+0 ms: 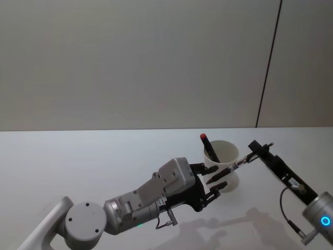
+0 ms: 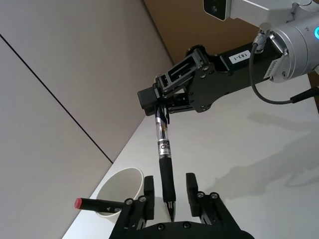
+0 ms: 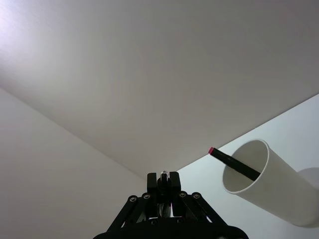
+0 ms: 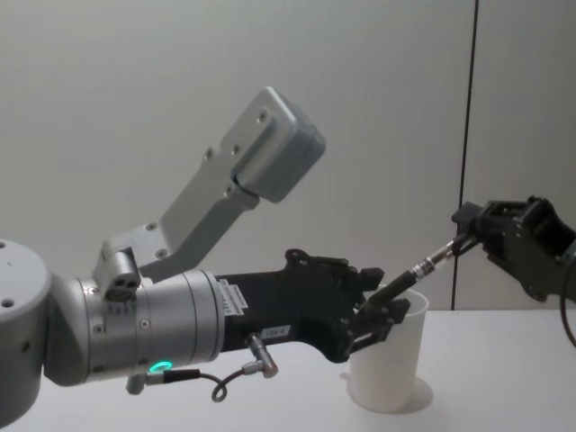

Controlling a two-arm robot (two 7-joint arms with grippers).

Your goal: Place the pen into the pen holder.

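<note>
The clear-barrelled pen with a black grip [image 2: 163,152] hangs above the white surface [image 1: 78,161], pinched at its top end by the right gripper [image 2: 158,110]. Its tip sits between the spread fingers [image 2: 191,184] of the left gripper [image 2: 169,191], at 9 o'clock of the white paper cup pen holder [image 1: 225,165], which already carries a red-capped black marker [image 1: 209,148].

White label "183-1" on right arm [image 2: 239,57].

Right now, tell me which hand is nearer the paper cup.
Left. The left hand is right up against the paper cup, its open fingers straddling the tip of a clear pen. The right hand holds that pen's other end, farther from the cup.
</note>
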